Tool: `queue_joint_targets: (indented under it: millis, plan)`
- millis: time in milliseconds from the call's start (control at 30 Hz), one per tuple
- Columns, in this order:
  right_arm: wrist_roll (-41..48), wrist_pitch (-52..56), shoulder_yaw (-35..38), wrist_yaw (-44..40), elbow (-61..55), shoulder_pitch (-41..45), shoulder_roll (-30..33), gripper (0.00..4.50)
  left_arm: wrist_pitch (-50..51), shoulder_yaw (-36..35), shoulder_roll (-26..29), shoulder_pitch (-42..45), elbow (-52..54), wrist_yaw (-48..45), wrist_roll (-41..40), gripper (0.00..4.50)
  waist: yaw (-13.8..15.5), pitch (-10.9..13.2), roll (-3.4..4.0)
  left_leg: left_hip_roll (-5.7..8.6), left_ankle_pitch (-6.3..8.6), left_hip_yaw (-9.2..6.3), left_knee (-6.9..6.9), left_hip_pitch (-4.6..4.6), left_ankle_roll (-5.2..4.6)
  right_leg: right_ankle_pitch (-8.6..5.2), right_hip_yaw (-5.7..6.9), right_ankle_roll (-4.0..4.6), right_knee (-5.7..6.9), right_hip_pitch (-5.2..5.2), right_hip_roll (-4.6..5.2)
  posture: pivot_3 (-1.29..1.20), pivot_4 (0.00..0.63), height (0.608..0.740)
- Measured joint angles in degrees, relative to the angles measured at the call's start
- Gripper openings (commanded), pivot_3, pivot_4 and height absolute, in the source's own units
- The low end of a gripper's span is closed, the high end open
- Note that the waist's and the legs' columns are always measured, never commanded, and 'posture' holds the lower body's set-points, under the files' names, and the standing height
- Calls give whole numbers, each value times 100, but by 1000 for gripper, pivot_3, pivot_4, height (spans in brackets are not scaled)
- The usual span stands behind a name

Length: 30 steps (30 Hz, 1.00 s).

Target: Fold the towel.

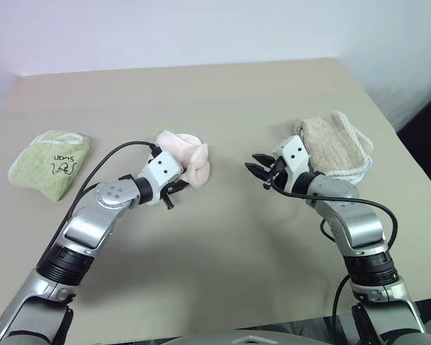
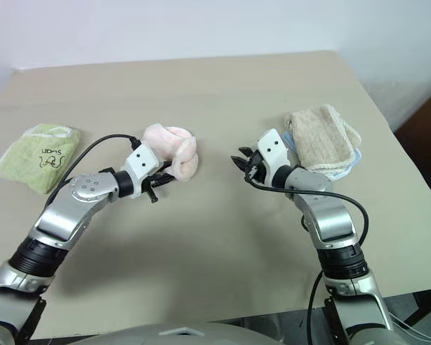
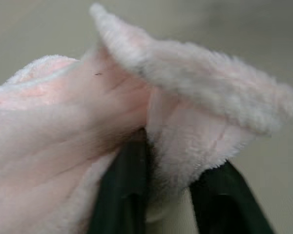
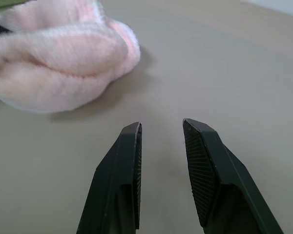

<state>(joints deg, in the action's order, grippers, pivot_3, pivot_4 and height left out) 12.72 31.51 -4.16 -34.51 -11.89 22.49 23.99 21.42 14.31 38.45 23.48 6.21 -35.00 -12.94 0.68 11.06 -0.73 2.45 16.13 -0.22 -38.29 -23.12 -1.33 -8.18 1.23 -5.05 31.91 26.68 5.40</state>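
Left gripper (image 1: 178, 190): jaws parted, a fold of the pink towel (image 1: 185, 155) lying between the two fingers (image 3: 119, 190) in the left wrist view. Whether they pinch it or merely straddle it, cannot tell.

Right gripper (image 1: 257, 171): jaws apart with a bare gap between them, nothing held, hanging over bare desk (image 1: 223, 244) (the right wrist view looks across at the towel from here, clear space between).

Towel: a bunched, rolled-up pink lump on the desk, near the middle. The left gripper sits against its near edge, the wrist angled toward it from the robot's left.

From the towel outward:
- right gripper off to its right, apart from it, pointing back toward it;
- cream ribbed towel (image 1: 336, 147) with blue edging farther right, just behind the right gripper's wrist;
- light green towel (image 1: 50, 163) with dark lettering well off to the left, lying folded.

Desk surface is plain beige.
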Motion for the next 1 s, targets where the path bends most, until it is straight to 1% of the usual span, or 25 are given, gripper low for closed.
queue_joint_targets:
  millis: [33,200,367,567,700,733,800,833,900,933,967,1000]
  plan:
    - [0,25,-7,0,-26,-18,-4,1387,-20,-51,-24,-1,-60,19,41,2668,0,0,0,0,0,0,0,2,0,0,1,0,2,0,0,0,150,731]
    - [-1,59,-16,-6,-36,-22,-31,1387,-44,-329,-205,-1,-267,175,242,4447,-1,0,0,0,-1,-1,-1,9,0,1,1,-2,10,-5,-2,0,150,731]
    - [-1,64,-52,-41,-37,-8,-34,1387,-29,-664,-236,-179,-195,118,223,4447,-25,0,0,0,-1,0,-2,11,0,1,1,-2,17,-6,-2,0,150,731]
    - [3,72,-77,-86,-42,122,-32,1387,85,-1260,173,-803,106,-188,88,4447,-42,0,0,-1,-1,0,-2,26,0,0,0,-1,17,-15,-2,0,150,731]
    - [18,72,-112,-126,-42,156,-39,1387,81,-1576,222,-1071,243,-320,-34,4447,-10,0,0,-1,0,-1,-3,36,0,-1,1,-1,15,-26,1,0,150,731]
    - [30,72,-117,-136,-42,169,-44,1387,81,-1627,222,-1085,261,-320,-34,4276,-1,0,0,0,-1,-1,-3,39,0,0,1,-1,16,-28,1,0,150,731]
    - [53,71,-129,-153,-41,217,-55,1023,81,-1724,219,-1092,282,-318,-32,3858,-4,0,0,0,0,0,-3,42,0,0,0,-1,16,-32,1,0,150,731]
    - [61,71,-129,-154,-38,241,-67,788,81,-1766,206,-1094,291,-315,-34,3553,-7,0,0,0,0,0,-2,44,0,0,0,-1,17,-32,1,0,150,731]
    - [95,72,-135,-154,-14,318,-150,106,81,-1869,176,-1139,305,-324,-100,2859,-14,0,0,0,0,0,-2,45,1,0,0,-1,19,-31,0,0,150,731]
    - [109,72,-142,-154,-10,359,-192,0,82,-1905,162,-1159,310,-338,-149,2510,-25,0,0,0,-1,1,-2,46,1,0,-1,-1,21,-31,0,0,150,731]
    - [119,76,-154,-154,6,417,-252,0,82,-1990,143,-1194,327,-357,-207,2197,-39,0,0,-1,-1,1,-2,47,1,0,-2,-1,21,-31,-1,0,150,731]
    - [142,77,-163,-152,39,494,-319,0,82,-2070,143,-1214,326,-373,-277,1793,-51,0,0,-1,-1,1,-2,48,1,0,-2,-1,23,-31,-1,0,150,731]
